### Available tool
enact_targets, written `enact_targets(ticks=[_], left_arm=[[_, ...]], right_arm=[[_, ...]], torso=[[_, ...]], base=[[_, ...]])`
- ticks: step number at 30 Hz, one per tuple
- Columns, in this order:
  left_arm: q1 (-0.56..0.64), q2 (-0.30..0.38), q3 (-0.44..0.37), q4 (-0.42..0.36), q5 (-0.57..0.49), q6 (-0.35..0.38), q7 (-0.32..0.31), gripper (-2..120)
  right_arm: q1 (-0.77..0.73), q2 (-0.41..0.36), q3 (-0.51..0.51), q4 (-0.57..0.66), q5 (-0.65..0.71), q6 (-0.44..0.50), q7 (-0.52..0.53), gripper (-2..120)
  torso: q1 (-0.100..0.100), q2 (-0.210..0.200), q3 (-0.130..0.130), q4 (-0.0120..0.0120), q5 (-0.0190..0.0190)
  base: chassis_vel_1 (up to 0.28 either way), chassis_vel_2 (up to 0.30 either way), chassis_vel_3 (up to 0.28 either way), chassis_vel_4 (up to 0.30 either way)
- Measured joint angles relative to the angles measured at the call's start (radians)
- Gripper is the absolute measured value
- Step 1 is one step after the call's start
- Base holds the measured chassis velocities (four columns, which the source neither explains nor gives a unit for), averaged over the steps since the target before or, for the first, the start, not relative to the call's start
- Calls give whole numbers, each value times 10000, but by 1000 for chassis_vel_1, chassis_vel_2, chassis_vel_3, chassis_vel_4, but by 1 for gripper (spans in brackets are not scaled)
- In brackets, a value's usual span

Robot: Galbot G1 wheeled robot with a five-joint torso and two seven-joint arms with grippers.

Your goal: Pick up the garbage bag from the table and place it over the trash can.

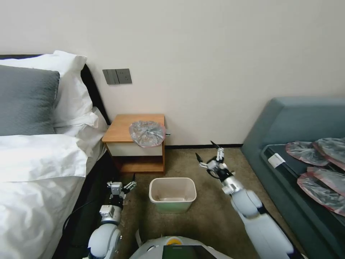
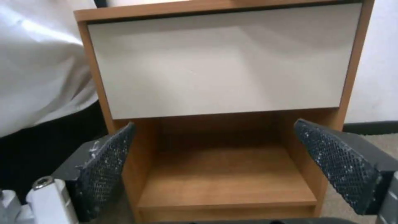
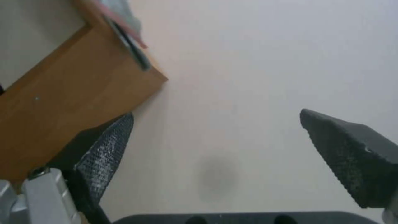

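Both grippers spread wide and holding nothing; the bag not yet reached.

Nearest, the trash can point(image 1: 173, 194) sits on the carpet between the left gripper point(image 1: 122, 185) and the raised right gripper point(image 1: 209, 155). Beyond and left of the right gripper, the garbage bag point(image 1: 147, 133) lies on the table point(image 1: 120, 130), at its front right corner, overhanging the drawer. A good approach, I judge, comes over that corner, pinching the bag's rim. Wall behind and bed point(image 1: 36, 162) beside leave little room.
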Motion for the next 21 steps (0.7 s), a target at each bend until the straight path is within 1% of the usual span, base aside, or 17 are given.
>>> enact_targets(ticks=[1, 4, 6, 8, 9, 10, 13, 18, 21], left_arm=[[0, 0, 0, 0, 0, 0, 0, 98], [-186, -177, 137, 114, 52, 1, -93, 98], [-234, -251, 163, 167, 99, -29, -121, 98], [-391, -472, 225, 342, 162, -97, -230, 98], [-443, -510, 260, 435, 164, -125, -290, 98], [-443, -510, 260, 435, 164, -125, -290, 98], [-592, -547, 297, 736, 174, -257, -329, 98], [-763, -588, 266, 1011, 198, -372, -326, 98], [-897, -645, 290, 1165, 196, -382, -310, 98]], right_arm=[[0, 0, 0, 0, 0, 0, 0, 100], [1255, 0, -846, -1148, -517, 361, -4, 100], [1520, 28, -1015, -1388, -672, 472, -4, 100], [2251, 81, -1496, -2056, -1108, 831, -17, 100], [2594, 72, -1735, -2359, -1266, 965, -24, 100], [2594, 72, -1735, -2359, -1266, 965, -24, 100], [3466, 64, -2266, -3039, -1738, 1113, -28, 100], [4205, 191, -2616, -3608, -2130, 1257, -19, 100], [5259, 404, -3088, -4530, -2453, 1548, 73, 100]], torso=[[0, 0, 0, 0, 0], [0, 0, 0, 1, -3], [0, 0, 0, 2, -2], [0, 0, 0, 3, -5], [0, 0, 0, 0, -2], [0, 0, 0, 0, -2], [0, 0, 0, 1, -6], [0, 0, 1, 0, -6], [0, 0, 1, 2, -4]], base=[[0, 0, 0, 0], [0, 0, 0, 0], [0, 0, 0, 0], [0, 0, 0, 0], [0, 0, 0, 0], [0, 0, 0, 0], [0, 0, 0, 0], [0, 0, 0, 0], [0, 0, 0, 0]])
